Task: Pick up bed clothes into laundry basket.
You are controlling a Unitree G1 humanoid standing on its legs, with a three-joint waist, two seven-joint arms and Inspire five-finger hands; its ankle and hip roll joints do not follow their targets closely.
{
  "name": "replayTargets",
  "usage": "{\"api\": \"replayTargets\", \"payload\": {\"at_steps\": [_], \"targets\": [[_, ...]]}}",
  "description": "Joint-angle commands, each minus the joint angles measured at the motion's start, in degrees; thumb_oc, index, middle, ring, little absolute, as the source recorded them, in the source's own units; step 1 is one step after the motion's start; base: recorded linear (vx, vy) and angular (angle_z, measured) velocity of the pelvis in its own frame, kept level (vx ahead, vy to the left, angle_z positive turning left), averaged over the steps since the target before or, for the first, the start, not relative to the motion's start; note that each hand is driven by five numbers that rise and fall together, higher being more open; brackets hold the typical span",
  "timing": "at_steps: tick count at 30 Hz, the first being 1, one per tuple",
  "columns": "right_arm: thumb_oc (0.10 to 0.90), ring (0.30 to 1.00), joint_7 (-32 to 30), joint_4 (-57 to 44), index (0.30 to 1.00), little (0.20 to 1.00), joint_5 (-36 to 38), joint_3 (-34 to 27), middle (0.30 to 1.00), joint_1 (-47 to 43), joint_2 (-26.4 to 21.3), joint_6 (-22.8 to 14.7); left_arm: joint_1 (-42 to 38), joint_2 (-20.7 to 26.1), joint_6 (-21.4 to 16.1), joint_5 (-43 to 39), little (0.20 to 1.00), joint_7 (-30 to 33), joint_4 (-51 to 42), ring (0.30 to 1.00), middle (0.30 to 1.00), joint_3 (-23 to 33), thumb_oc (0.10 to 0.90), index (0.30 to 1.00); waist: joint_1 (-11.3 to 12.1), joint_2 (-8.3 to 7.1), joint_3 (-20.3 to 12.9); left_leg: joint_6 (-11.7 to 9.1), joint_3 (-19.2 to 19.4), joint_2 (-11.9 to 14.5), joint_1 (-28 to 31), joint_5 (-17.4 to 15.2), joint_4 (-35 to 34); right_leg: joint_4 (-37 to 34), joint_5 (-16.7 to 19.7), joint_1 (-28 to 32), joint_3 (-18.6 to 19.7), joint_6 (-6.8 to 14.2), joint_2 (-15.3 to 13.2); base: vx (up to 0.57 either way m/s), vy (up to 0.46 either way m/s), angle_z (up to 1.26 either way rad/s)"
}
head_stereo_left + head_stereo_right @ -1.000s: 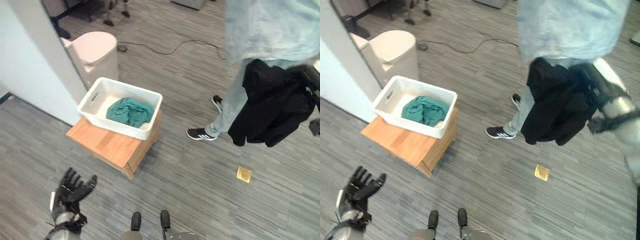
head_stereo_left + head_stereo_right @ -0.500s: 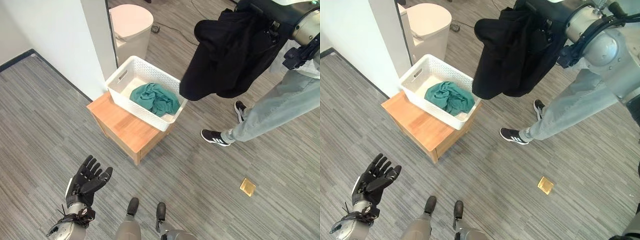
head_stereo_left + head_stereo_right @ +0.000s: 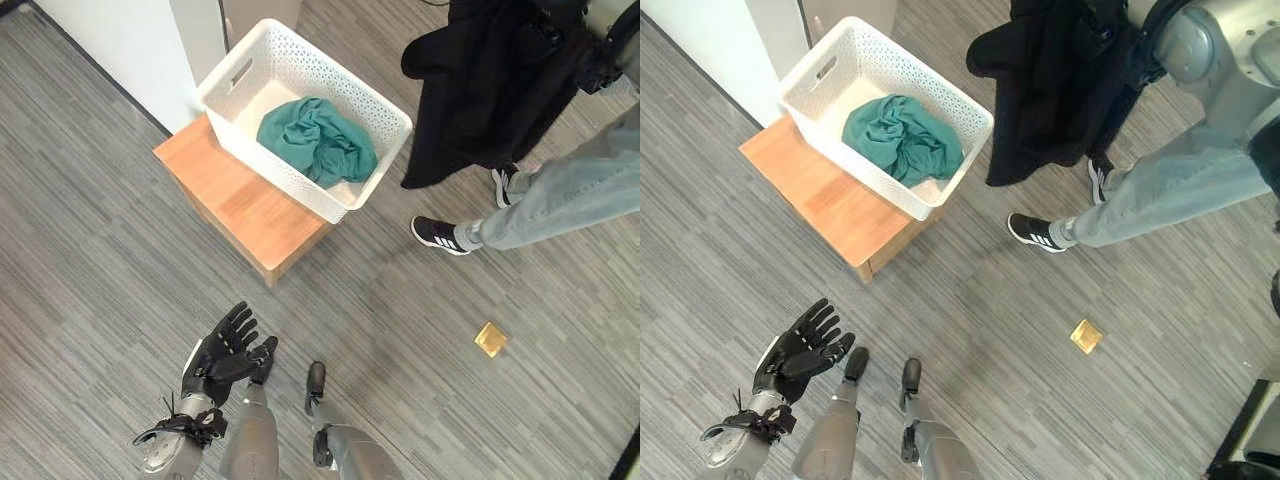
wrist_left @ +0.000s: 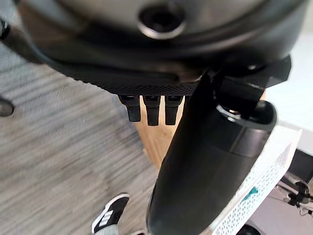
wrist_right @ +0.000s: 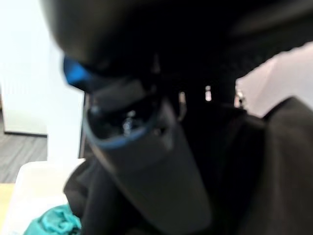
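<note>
Black cloth [image 3: 1060,80]: we see it hanging long axis down, beside basket [image 3: 950,100].
Right hand [image 5: 146,142]: pinching the cloth.
Left hand [image 3: 222,357]: fingers spread, empty.
Basket: holds green cloth [image 3: 315,140].

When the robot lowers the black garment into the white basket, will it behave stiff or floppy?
Probably floppy: the black garment hangs in long loose folds from the right hand. It would likely collapse into a heap, as the green cloth lies crumpled in the white basket. An edge may drape over the rim.
</note>
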Motion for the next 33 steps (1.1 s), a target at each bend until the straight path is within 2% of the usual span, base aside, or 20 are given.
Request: {"api": "replayTargets", "payload": {"at_steps": [1,3,4,5,6,10,18,20,25,27,32,33], "targets": [[0.400,0.300,-7.49,12.53,0.300,0.300,-1.93,-0.59,0.300,-17.55,1.45,3.85,3.01,7.43,-2.75,1.28,0.900,-1.37,-7.67,0.900,0.900,2.61,0.800,0.900,-0.90,-4.34,-3.98,0.13,0.85,-0.89,2.06,-0.25,-3.96,6.95,-11.23,0.00,2.12,5.40,-1.25,0.03,0.016,0.04],[0.400,0.300,-8.03,14.84,0.300,0.300,-3.67,-0.59,0.300,-18.22,1.80,4.54,3.82,8.24,-2.90,1.92,0.900,-0.98,-7.03,0.900,0.900,3.88,0.800,0.900,-1.29,-6.07,-4.26,-0.01,0.87,-0.87,1.94,-0.35,-4.08,6.68,-11.19,0.03,2.10,5.50,-1.33,0.03,0.007,0.03],[0.400,0.300,-8.06,14.97,0.300,0.300,-3.69,-0.59,0.300,-18.23,1.92,4.48,3.86,8.22,-2.89,1.92,0.900,-0.98,-7.05,0.900,0.900,3.93,0.800,0.900,-1.37,-6.10,-4.33,0.00,0.86,-0.90,1.89,-0.33,-4.07,6.64,-11.20,0.00,2.10,5.50,-1.36,0.05,0.006,0.05],[0.400,0.300,-8.41,16.92,0.300,0.300,-6.00,-0.59,0.300,-19.20,2.76,5.04,5.09,8.74,-3.08,2.89,0.900,-0.58,-5.97,0.900,0.900,5.63,0.800,0.900,-1.98,-8.11,-4.99,-0.05,0.75,-0.97,1.97,-0.57,-4.20,6.28,-11.11,0.16,2.02,5.71,-1.43,0.06,0.004,0.07],[0.400,0.300,-9.07,17.82,0.300,0.300,-6.54,-0.59,0.300,-20.46,3.15,5.44,5.71,9.08,-3.28,3.80,0.900,-0.13,-5.31,0.900,0.900,6.65,0.800,0.900,-2.41,-9.11,-5.40,-0.08,0.69,-0.99,2.02,-0.77,-4.21,6.06,-11.12,0.37,2.01,5.80,-1.50,0.06,0.004,0.05],[0.400,0.300,-10.05,19.02,0.300,0.300,-5.81,-0.59,0.300,-22.31,3.81,5.94,5.86,9.37,-3.61,4.66,0.900,0.38,-5.12,0.900,0.900,7.23,0.800,0.900,-3.18,-9.87,-5.91,-0.19,0.36,-0.94,1.92,-0.96,-4.16,5.89,-11.14,0.38,1.95,5.88,-1.64,0.03,-0.001,0.03],[0.400,0.300,-13.00,20.50,0.300,0.300,0.04,-0.59,0.300,-25.85,4.89,5.80,4.08,8.46,-4.77,5.26,0.900,2.12,-6.03,0.900,0.900,6.59,0.800,0.900,-2.57,-9.03,-5.08,-0.39,-0.36,-1.05,0.81,-1.14,-3.91,5.59,-11.05,-0.25,1.67,5.88,-1.81,0.01,-0.014,0.06],[0.400,0.300,-13.73,21.87,0.300,0.300,2.75,-0.59,0.300,-26.43,5.36,5.51,3.36,7.56,-4.83,5.50,0.900,2.83,-5.45,0.900,0.900,5.16,0.800,0.900,-1.49,-8.22,-3.92,-0.55,-0.75,-1.05,0.02,-0.84,-3.94,5.60,-10.82,-0.91,1.17,5.95,-1.90,-0.01,-0.029,0.08],[0.400,0.300,-13.94,23.54,0.300,0.300,4.95,-0.59,0.300,-26.00,6.78,5.21,1.90,7.05,-5.13,6.34,0.900,3.45,-4.49,0.900,0.900,3.10,0.800,0.900,0.12,-7.64,-2.21,-0.87,-1.38,-0.91,-0.84,-0.42,-3.84,5.77,-10.70,-1.45,0.64,5.86,-1.89,-0.01,-0.031,0.10],[0.400,0.300,-14.42,24.89,0.300,0.300,6.48,-0.59,0.300,-25.81,8.12,5.27,0.72,6.37,-5.41,6.21,0.900,4.07,-4.48,0.900,0.900,1.50,0.800,0.900,1.38,-6.59,-0.82,-1.17,-2.01,-0.98,-1.49,0.00,-3.99,6.01,-10.91,-1.95,0.05,5.68,-1.73,-0.01,-0.032,0.03],[0.400,0.300,-14.46,26.65,0.300,0.300,7.81,-0.59,0.300,-25.41,9.37,4.97,-0.14,5.91,-5.52,6.31,0.900,4.49,-4.28,0.900,0.900,0.17,0.800,0.900,2.59,-5.49,0.26,-1.38,-2.60,-0.90,-2.00,0.26,-3.95,6.11,-11.01,-2.34,-0.51,5.51,-1.72,-0.01,-0.027,0.13],[0.400,0.300,-14.56,28.09,0.300,0.300,8.54,-0.59,0.300,-25.19,10.02,5.10,-0.58,5.83,-5.59,6.12,0.900,4.92,-3.82,0.900,0.900,-0.36,0.800,0.900,3.27,-4.73,0.86,-1.49,-2.96,-0.97,-2.10,0.49,-4.09,6.45,-11.14,-2.55,-0.90,5.45,-1.72,-0.02,-0.042,0.16]]}}
